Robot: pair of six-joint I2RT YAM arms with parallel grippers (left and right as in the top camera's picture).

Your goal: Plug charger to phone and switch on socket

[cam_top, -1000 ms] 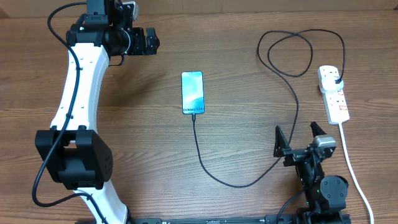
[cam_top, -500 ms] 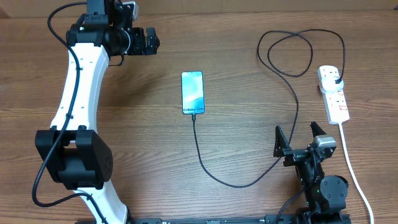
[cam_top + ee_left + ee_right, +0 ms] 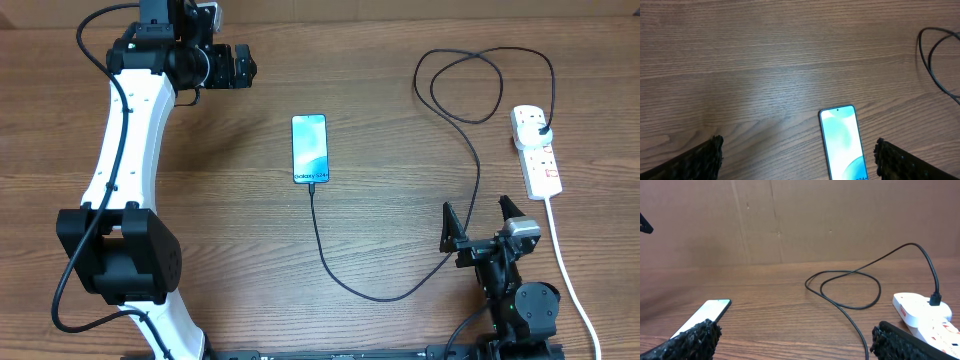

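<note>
Charger [image 3: 330,265] runs from phone [image 3: 310,150] to socket [image 3: 537,155] on the bench [image 3: 380,60].
My left hand [image 3: 245,66] and right hand [image 3: 476,210] are both wide open, holding nothing.

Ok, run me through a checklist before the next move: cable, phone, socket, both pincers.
1. Charger tip meets the phone at its bottom edge: ok, looks plugged in.
2. Black plug seated in the socket: ok.
3. Socket switched on: cannot tell.
4. Left pincer open, holding nothing: ok.
5. Right pincer open, holding nothing: ok.
</note>
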